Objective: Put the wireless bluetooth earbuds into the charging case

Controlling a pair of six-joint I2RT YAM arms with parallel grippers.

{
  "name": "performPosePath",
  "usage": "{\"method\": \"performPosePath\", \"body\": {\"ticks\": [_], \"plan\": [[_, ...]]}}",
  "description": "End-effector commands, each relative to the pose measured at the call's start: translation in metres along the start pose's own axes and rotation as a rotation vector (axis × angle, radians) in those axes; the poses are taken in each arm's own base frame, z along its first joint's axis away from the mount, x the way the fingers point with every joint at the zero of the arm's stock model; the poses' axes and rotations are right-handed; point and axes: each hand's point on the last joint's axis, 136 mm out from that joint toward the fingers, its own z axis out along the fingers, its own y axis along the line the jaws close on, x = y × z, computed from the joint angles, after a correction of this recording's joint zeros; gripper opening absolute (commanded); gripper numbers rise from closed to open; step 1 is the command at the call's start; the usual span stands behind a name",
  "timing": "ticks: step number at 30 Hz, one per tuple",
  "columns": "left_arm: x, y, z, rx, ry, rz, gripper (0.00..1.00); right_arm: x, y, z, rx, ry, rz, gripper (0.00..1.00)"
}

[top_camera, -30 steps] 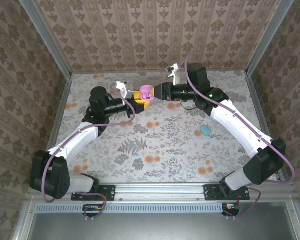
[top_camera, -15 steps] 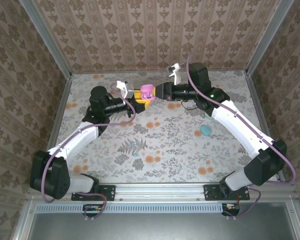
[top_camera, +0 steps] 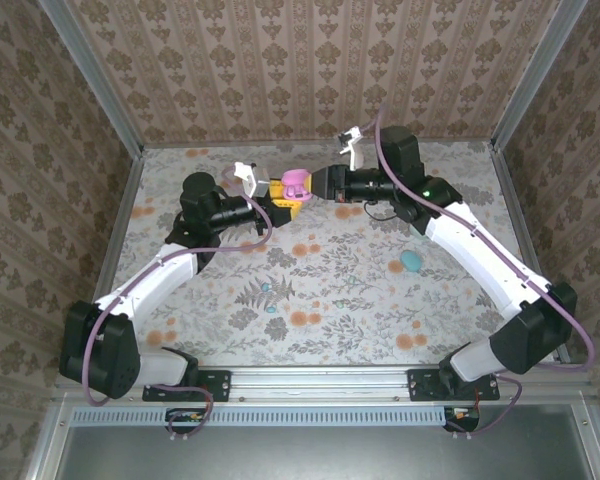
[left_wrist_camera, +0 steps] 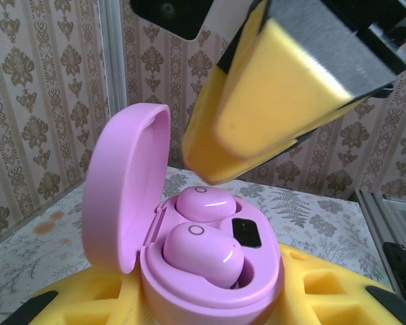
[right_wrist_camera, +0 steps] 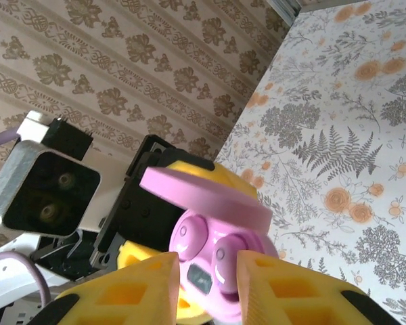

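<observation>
Left gripper (left_wrist_camera: 203,301): was clamped on the pink charging case (left_wrist_camera: 260,274), base hidden between its fingers.
Right gripper (right_wrist_camera: 208,271): fingers slightly apart, empty, hovered right by the case, covering its right edge.
Earbuds (left_wrist_camera: 201,250): both pink, sat inside, lying roughly 9-to-3 in the left wrist view.
Lid (left_wrist_camera: 122,196): stood open at 9 o'clock.
Teal case (top_camera: 410,261): lay on the mat (top_camera: 330,290) around 4 o'clock, well apart.

Left wrist — the pink charging case (left_wrist_camera: 210,301) is cut off at its base by the frame edge, the far earbud (left_wrist_camera: 204,202) is partly hidden behind the near earbud (left_wrist_camera: 201,252) — and from the right wrist its underside is masked by yellow fingers (right_wrist_camera: 155,271).
</observation>
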Motion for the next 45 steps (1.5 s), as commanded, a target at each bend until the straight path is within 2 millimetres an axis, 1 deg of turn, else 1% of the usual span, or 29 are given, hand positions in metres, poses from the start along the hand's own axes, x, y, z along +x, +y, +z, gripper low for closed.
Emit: {"method": "performPosePath", "body": {"ticks": [1,6,8,9,10,13,16,17,20,23,25,28,30,33,36,45], "plan": [[-0.014,-0.003,0.0,-0.005,-0.024,0.058,0.37,-0.01,0.016,-0.027,-0.01,-0.078,-0.045,0.33],[-0.006,-0.003,0.0,-0.004,0.003,0.063,0.37,-0.025,-0.002,-0.054,0.076,-0.197,0.018,0.37],[-0.002,-0.002,0.001,-0.004,0.023,0.064,0.37,-0.031,-0.009,-0.06,0.11,-0.235,0.053,0.45],[-0.001,-0.003,0.001,-0.003,0.03,0.066,0.37,-0.034,-0.01,-0.06,0.117,-0.243,0.064,0.48],[0.001,-0.013,0.008,0.029,0.036,0.07,0.37,-0.037,-0.01,-0.059,0.118,-0.242,0.075,0.5],[0.002,-0.018,0.01,0.042,0.043,0.076,0.37,-0.043,-0.012,-0.05,0.108,-0.229,0.124,0.57],[0.003,-0.021,0.012,0.051,0.048,0.08,0.37,-0.049,-0.011,-0.043,0.09,-0.219,0.157,0.62],[0.003,-0.022,0.013,0.054,0.048,0.082,0.37,-0.049,-0.02,-0.034,0.099,-0.199,0.184,0.62],[0.003,-0.024,0.015,0.058,0.05,0.082,0.37,-0.049,-0.024,-0.021,0.079,-0.157,0.225,0.64],[0.002,-0.026,0.015,0.063,0.046,0.084,0.37,-0.044,-0.026,-0.01,0.057,-0.112,0.247,0.65],[0.001,-0.026,0.016,0.063,0.045,0.084,0.37,-0.038,-0.032,-0.005,0.07,-0.079,0.261,0.65],[-0.002,-0.026,0.016,0.06,0.038,0.091,0.37,-0.025,-0.045,0.002,0.114,-0.024,0.276,0.66],[-0.003,-0.025,0.016,0.05,0.035,0.093,0.37,-0.016,-0.05,0.006,0.115,0.008,0.295,0.66],[-0.006,-0.022,0.016,0.035,0.024,0.098,0.37,-0.004,-0.048,0.011,0.081,0.044,0.302,0.66],[-0.008,-0.019,0.016,0.015,0.018,0.105,0.37,0.003,-0.041,0.01,0.046,0.06,0.291,0.66],[-0.012,-0.014,0.019,0.002,0.007,0.109,0.37,0.018,-0.04,0.004,0.004,0.043,0.309,0.66]]}}
